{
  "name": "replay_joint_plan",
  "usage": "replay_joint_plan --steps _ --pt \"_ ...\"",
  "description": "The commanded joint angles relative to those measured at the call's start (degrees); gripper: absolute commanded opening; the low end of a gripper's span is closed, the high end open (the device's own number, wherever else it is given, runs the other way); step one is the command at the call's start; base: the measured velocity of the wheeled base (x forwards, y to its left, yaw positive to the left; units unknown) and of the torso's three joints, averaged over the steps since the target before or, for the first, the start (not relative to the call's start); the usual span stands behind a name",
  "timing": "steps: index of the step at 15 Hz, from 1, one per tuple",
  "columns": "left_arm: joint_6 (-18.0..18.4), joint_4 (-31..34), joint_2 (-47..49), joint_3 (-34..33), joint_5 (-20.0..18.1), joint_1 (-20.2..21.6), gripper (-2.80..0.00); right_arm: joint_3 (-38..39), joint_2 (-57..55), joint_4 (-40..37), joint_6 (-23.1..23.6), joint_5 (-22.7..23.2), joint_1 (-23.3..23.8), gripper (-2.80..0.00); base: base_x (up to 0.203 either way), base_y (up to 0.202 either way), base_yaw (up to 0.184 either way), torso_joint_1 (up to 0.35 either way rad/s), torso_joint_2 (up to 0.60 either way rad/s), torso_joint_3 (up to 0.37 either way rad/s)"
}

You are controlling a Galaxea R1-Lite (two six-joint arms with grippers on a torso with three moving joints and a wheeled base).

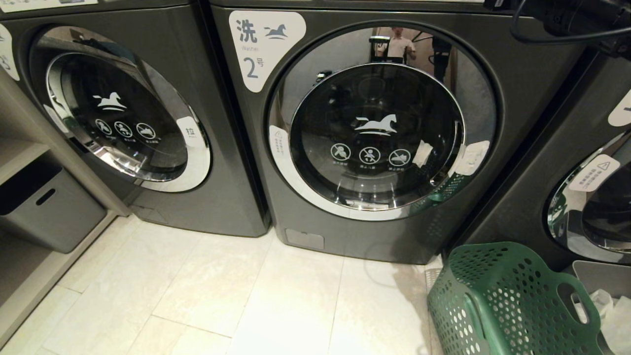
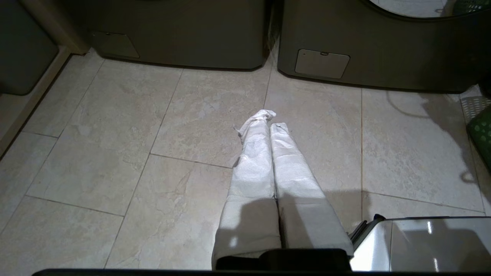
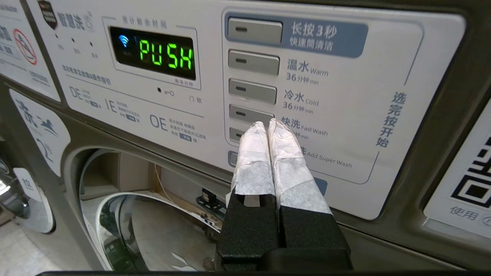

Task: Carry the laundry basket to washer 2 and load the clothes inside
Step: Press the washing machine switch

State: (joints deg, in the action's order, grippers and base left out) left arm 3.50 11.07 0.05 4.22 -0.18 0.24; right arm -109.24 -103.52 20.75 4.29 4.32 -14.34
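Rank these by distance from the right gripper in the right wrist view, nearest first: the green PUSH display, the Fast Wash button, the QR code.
1. Fast Wash button, at the right gripper tips.
2. PUSH display, toward the panel's other end.
3. QR code, on the same machine, right of the panel.

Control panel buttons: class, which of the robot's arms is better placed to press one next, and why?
The right. Its shut pincer points at the Fast Wash button on the panel. The left pincer, also shut, hangs low over the floor, far from the controls.

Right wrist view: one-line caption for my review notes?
Right gripper, jaws shut, points at washer 2's control panel beside the Fast Wash button; display reads PUSH.
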Motion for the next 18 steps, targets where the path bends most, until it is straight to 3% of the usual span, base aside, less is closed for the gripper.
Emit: replay_joint_plan --steps 1,18 --pt "0.0 0.0 0.0 0.0 0.0 0.0 -2.80 -0.3 0.3 -0.1 -0.1 0.1 -1.2 -2.80 0.000 0.000 0.000 0.000 0.00 0.000" --pt "-0.2 0.0 0.0 0.0 0.2 0.0 -2.80 -2.4 -3.3 1.7 0.0 -0.8 -2.2 -2.80 0.000 0.000 0.000 0.000 0.00 0.000"
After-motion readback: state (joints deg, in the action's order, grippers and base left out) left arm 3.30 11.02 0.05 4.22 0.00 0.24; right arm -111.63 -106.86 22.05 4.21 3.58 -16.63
